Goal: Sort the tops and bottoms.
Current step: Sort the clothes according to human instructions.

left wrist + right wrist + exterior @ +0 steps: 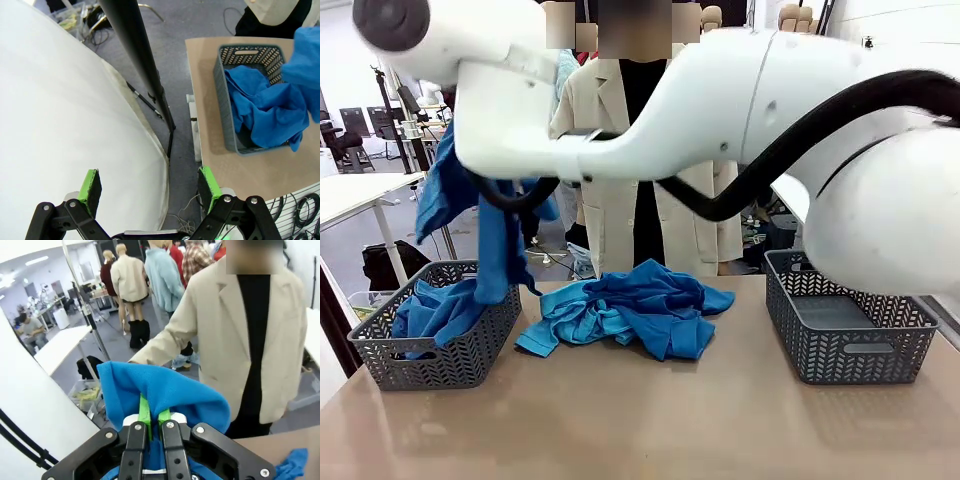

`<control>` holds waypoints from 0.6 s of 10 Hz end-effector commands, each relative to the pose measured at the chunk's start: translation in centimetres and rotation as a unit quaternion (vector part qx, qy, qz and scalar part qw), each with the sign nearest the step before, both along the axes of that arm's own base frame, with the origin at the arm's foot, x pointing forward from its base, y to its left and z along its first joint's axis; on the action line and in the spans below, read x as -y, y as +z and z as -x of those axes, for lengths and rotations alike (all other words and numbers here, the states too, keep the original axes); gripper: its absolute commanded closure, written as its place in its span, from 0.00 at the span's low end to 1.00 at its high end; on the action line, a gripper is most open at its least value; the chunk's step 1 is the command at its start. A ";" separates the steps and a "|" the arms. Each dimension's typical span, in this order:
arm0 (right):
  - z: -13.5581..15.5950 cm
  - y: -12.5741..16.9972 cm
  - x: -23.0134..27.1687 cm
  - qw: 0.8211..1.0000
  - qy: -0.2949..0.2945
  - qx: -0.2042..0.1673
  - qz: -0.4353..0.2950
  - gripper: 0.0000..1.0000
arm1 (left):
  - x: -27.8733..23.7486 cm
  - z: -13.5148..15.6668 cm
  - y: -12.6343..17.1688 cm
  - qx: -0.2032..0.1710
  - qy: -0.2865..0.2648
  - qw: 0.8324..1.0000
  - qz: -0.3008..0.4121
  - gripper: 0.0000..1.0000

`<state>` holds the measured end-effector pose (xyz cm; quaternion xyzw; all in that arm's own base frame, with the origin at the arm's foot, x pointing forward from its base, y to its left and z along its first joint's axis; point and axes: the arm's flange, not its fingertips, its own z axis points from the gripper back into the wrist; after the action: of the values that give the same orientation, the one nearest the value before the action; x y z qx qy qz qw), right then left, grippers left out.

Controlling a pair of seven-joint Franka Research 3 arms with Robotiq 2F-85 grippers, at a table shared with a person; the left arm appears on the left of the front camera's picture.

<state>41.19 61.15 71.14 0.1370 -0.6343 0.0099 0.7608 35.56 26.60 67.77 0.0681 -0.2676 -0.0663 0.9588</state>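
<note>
One royal-blue top pinched tight in right gripper, hanging over left basket — hem prob. touching binned tops. Left gripper spread wide, bare. Pile of tops mid-table.

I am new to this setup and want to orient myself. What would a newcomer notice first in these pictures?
A royal blue shirt hangs from the right gripper, shut on it, above the grey basket at the table's left, which already holds blue cloth. A heap of blue shirts lies mid-table, and a second grey basket stands at the right.
</note>
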 end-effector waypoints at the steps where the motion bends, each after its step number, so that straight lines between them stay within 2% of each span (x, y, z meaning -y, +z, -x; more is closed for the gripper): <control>1: 0.9 -0.8 1.5 1.000 0.012 -0.001 0.006 1.00 | 0.2 0.0 0.0 0.001 0.004 1.000 0.002 0.00; 6: 0.9 -0.8 1.5 1.000 0.012 -0.001 0.006 1.00 | 0.2 0.0 0.0 0.001 0.004 1.000 0.002 0.00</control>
<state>41.02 60.91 70.10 0.1279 -0.6314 0.0262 0.7644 35.56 26.60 67.77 0.0681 -0.2676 -0.0663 0.9588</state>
